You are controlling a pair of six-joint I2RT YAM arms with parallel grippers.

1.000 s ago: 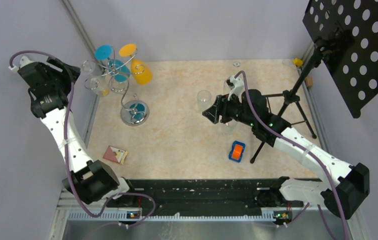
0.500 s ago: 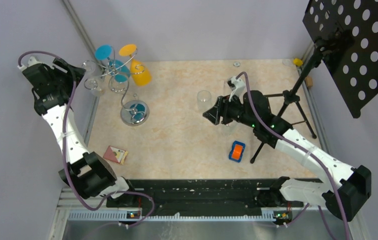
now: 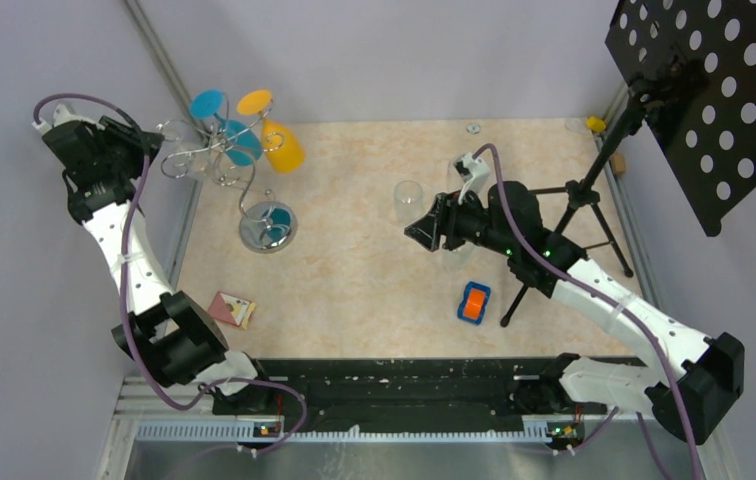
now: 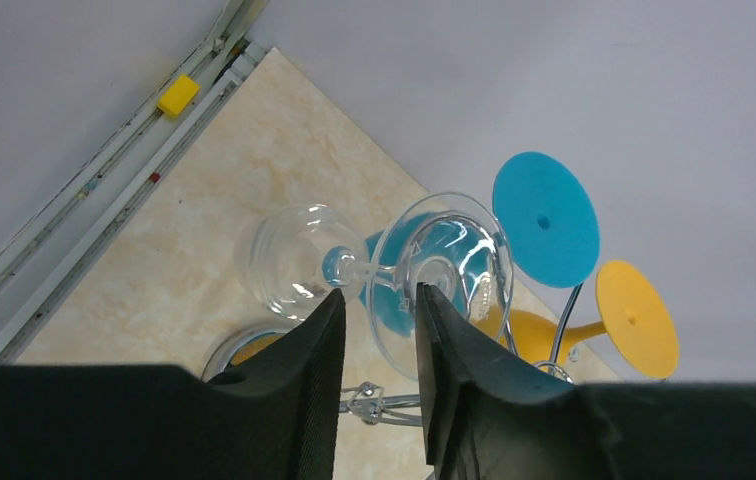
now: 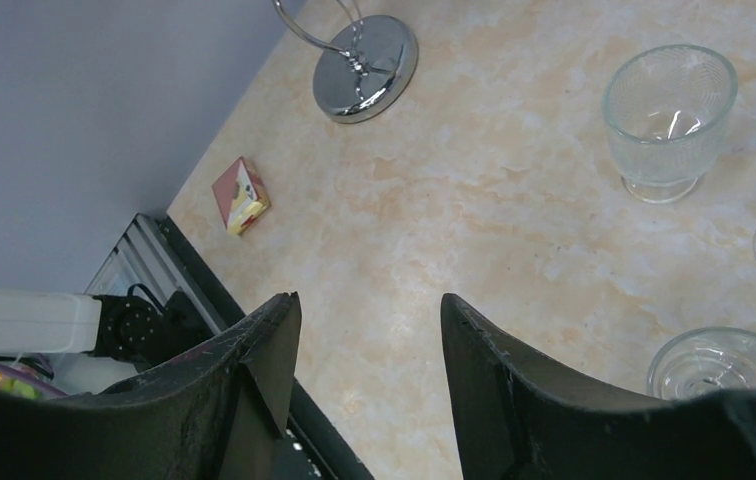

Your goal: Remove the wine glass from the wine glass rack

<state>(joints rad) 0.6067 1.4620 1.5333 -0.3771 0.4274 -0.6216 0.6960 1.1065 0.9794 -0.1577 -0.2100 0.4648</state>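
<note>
**Left jaws drawn in around the glass stem since a second ago, with the left arm swung in closer to the rack.**

The clear wine glass (image 4: 299, 262) is hung on the wine glass rack (image 3: 267, 226) at the far left of the table. In the wrist view it lies sideways, and its stem is seen just past the tips of the left gripper (image 4: 379, 300). The jaws are partly closed on either side of that stem; whether it is pinched yet cannot be told. The grip is best settled squarely on the stem, between bowl and foot, before anything is lifted. The glass should then be slid out along the curled wire rather than pulled straight off. That way the rack is not tipped and the blue glass (image 4: 544, 218) and orange glass (image 4: 636, 318) just beside it are not struck. The right gripper (image 5: 369, 310) is held apart and empty, well away from the rack.
</note>
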